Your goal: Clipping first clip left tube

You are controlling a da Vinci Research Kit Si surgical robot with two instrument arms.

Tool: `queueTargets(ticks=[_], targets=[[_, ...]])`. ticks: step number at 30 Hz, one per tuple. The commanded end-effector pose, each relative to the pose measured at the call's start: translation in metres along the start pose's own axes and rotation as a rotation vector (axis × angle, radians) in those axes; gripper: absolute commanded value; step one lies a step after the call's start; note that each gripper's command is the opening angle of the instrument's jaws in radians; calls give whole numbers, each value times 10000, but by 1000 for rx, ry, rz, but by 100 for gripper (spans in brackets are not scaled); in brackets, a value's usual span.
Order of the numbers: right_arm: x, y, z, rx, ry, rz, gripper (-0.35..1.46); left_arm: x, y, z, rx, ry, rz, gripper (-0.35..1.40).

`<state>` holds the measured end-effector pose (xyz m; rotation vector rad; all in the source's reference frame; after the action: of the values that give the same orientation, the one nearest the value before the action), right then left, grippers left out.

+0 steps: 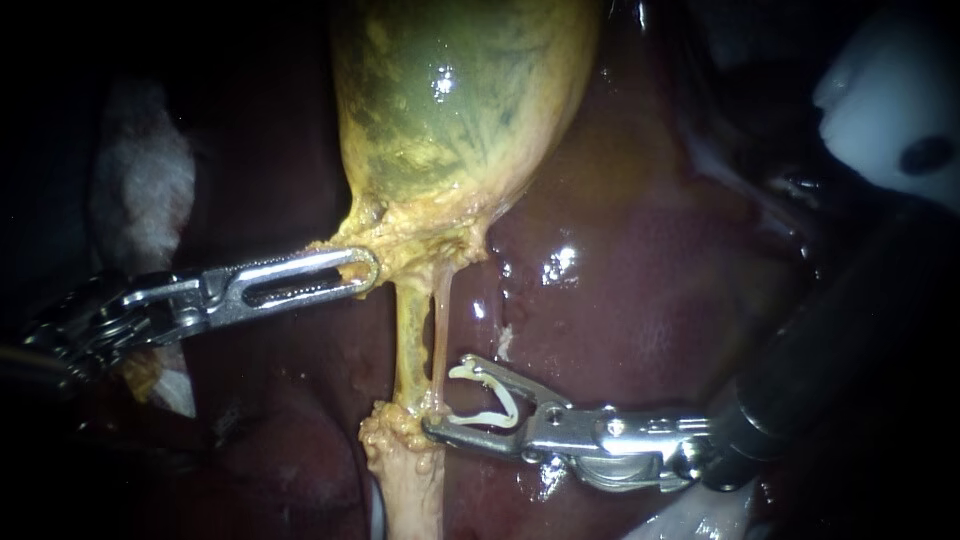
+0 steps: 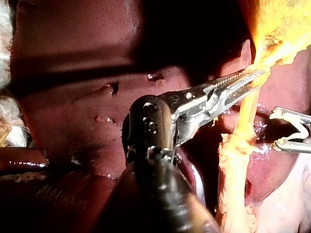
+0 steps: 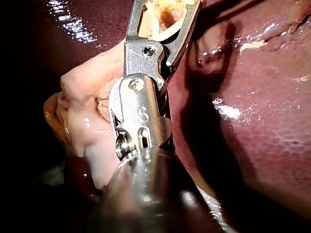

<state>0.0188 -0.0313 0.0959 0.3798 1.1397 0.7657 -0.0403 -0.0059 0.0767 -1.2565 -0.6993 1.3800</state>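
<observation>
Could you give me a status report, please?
Left instrument: jaws shut on yellow-green gallbladder, at its neck. Right instrument: jaws hold open white clip beside yellow left tube, not yet around it. Thin pink tube close alongside.

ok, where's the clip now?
Endoscope view, lower centre: the clip is held in the right instrument's jaws, just right of the two tubes below the gallbladder.

Dark surroundings, white gauze (image 1: pixel 145 190) at left
</observation>
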Motion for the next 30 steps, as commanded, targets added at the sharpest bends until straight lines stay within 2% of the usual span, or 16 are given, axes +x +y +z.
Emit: queueTargets(ticks=[1,6,16,26,30], targets=[[-1,2,2,0,1,-3,58,0,0,0,3,-5,0,-35],[-9,6,14,-7,3,5,58,-1,1,-1,9,-15,0,-35],[-13,10,37,-20,6,33,56,-2,3,-1,9,-15,0,-35],[-33,25,52,-30,10,33,56,-4,7,1,10,-14,0,-35],[-34,27,63,-36,12,44,56,-5,8,2,11,-13,0,-35]])
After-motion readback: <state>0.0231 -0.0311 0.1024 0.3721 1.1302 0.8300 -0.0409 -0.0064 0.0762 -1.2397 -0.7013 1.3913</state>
